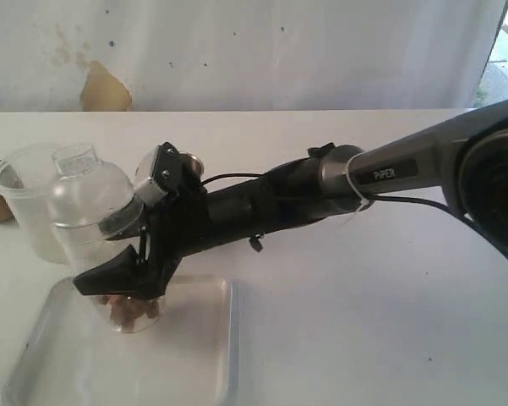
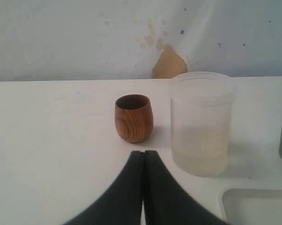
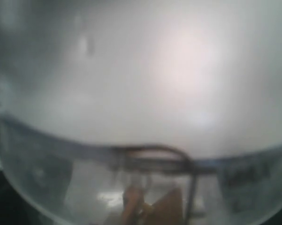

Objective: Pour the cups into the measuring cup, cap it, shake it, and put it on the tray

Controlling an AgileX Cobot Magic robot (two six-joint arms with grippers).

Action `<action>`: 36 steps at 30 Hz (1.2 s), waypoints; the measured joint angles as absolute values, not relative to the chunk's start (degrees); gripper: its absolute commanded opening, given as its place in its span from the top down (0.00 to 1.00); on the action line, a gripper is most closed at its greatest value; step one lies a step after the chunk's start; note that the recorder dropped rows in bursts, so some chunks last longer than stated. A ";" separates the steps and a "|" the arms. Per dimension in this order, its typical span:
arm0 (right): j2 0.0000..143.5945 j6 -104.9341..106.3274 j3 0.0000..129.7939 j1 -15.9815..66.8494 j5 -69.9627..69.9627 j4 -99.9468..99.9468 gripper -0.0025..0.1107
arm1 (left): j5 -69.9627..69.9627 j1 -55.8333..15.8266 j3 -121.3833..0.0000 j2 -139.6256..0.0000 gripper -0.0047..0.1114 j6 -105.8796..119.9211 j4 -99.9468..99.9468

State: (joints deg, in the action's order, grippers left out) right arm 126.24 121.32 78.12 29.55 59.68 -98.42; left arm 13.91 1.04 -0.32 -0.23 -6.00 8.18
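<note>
The right gripper was clamped around the capped measuring cup. The cup's long axis was tilted, dome end leaning away from the arm, base low over the tray; contact could not be determined. The left gripper was closed and empty.
</note>
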 measured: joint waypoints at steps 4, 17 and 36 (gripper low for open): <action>123.24 121.32 77.08 28.83 57.83 -98.42 0.98 | 13.91 1.04 -0.32 -0.23 0.96 -6.00 8.18; 113.21 121.32 69.92 28.83 60.83 -97.94 0.98 | 13.91 1.04 -0.32 -0.23 0.96 -6.00 8.18; 122.70 121.32 76.64 32.56 59.56 -97.43 0.98 | 13.91 1.04 -0.32 -0.23 0.96 -6.00 8.18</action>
